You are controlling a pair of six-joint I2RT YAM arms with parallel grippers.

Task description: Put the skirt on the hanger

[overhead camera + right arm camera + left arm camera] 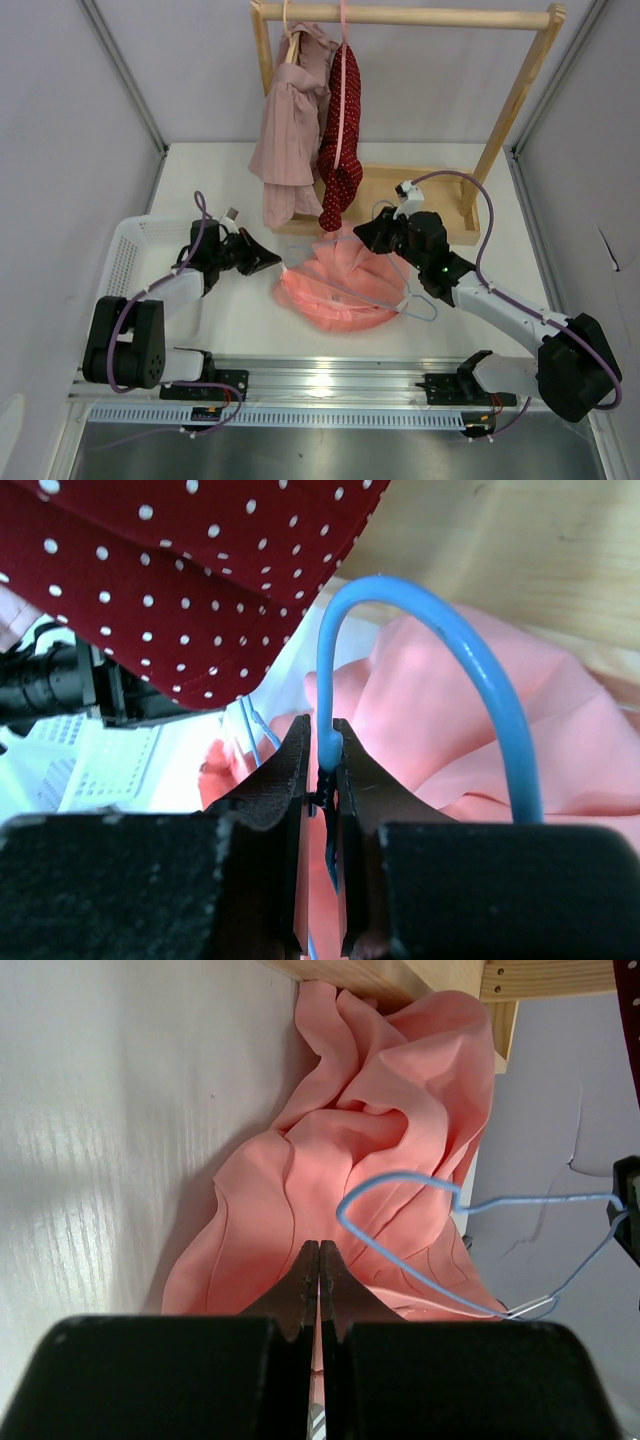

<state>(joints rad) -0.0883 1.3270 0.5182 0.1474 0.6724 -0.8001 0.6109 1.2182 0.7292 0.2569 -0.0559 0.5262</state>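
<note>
Right wrist shows our right tool (320, 760) pinching the hanger (440, 650) hook over the skirt (335, 285) mid-worktop, left tool (319, 1280) pressed together on nothing clear; next we thread fabric onto it.

Skirt (335, 285) is under hanger (415, 303) frame's middle; rack (400, 16) top in view

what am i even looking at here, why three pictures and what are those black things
Two robot arms are bolted at the near edge of a table. The top view looks down from above; the other two come from cameras on each wrist. The black things are each arm's tool. The right tool is shut on a thin blue hanger. The left tool is shut at the edge of a salmon skirt lying on the table. Behind stands a wooden rack with a striped garment and a dotted red one.
</note>
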